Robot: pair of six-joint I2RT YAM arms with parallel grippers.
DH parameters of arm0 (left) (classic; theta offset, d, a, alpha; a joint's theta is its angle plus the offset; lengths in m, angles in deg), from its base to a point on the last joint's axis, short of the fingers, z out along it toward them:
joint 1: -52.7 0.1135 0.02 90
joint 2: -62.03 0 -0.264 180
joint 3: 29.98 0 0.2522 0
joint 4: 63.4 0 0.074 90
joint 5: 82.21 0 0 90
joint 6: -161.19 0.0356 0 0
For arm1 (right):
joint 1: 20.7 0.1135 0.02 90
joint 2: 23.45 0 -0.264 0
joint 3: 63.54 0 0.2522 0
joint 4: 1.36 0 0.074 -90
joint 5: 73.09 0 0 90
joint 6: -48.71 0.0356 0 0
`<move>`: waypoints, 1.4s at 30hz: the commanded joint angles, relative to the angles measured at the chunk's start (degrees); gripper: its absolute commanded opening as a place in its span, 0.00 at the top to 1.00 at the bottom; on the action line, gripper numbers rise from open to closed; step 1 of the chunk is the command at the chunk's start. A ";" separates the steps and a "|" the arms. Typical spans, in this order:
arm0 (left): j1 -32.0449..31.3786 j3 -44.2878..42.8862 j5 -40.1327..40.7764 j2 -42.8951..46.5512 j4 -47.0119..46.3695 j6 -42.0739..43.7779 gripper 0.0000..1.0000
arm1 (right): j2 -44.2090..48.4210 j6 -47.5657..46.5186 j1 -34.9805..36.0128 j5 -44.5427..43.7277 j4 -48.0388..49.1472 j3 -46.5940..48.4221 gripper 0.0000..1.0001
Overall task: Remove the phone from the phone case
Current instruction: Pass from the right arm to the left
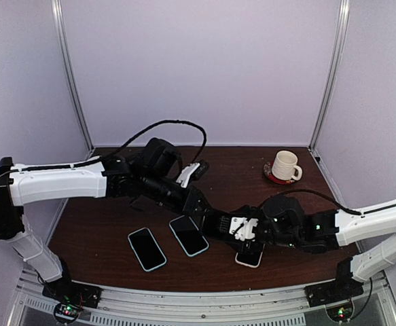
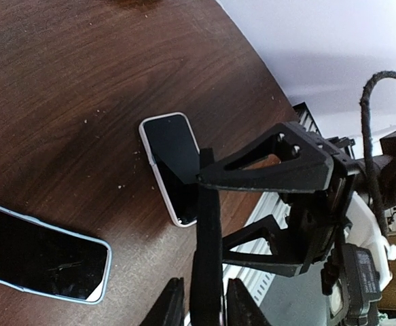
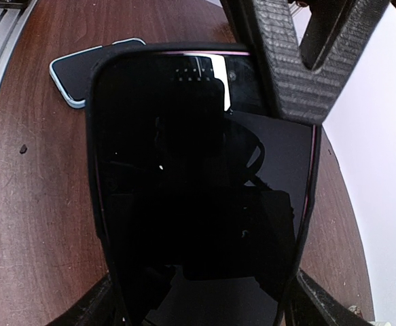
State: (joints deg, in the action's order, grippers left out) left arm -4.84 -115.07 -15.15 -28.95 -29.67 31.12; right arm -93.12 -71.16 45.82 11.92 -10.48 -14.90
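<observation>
Phone point(image 3: 198, 204), its black screen turned to the right wrist camera, sits in a dark phone case point(image 3: 97, 176). It is held off the bench point(image 1: 82, 231), nearer the arm bases than the mug point(image 1: 284, 165) and a little toward the left arm's side of it. The right gripper point(image 3: 204, 302) has its jaws closed across the case's width, one finger on each long edge. The left gripper point(image 2: 208, 285) meets it from the opposite side. Its jaws straddle the phone's thin edge with little room either side, and one ribbed finger point(image 3: 286, 68) lies over a far corner of the screen. Whether those jaws actually pinch it cannot be told.

Beneath the two grippers, also nearer than the mug, a white-rimmed phone point(image 1: 250, 257) lies flat on the bench. Farther from the mug toward the left arm lie a blue-rimmed phone point(image 1: 188, 235) and, beyond it, a second blue-rimmed phone point(image 1: 147, 248), both screen up. The mug stands on a red coaster point(image 1: 272, 178).
</observation>
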 commanded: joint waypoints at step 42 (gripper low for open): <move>-0.89 15.73 5.69 32.86 -16.87 37.22 1.00 | 27.98 29.69 0.31 6.63 2.18 -3.34 0.00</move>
State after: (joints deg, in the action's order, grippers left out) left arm -5.84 -100.56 -6.45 0.14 -35.35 61.92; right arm -65.45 -45.26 45.84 14.91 -9.30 -18.53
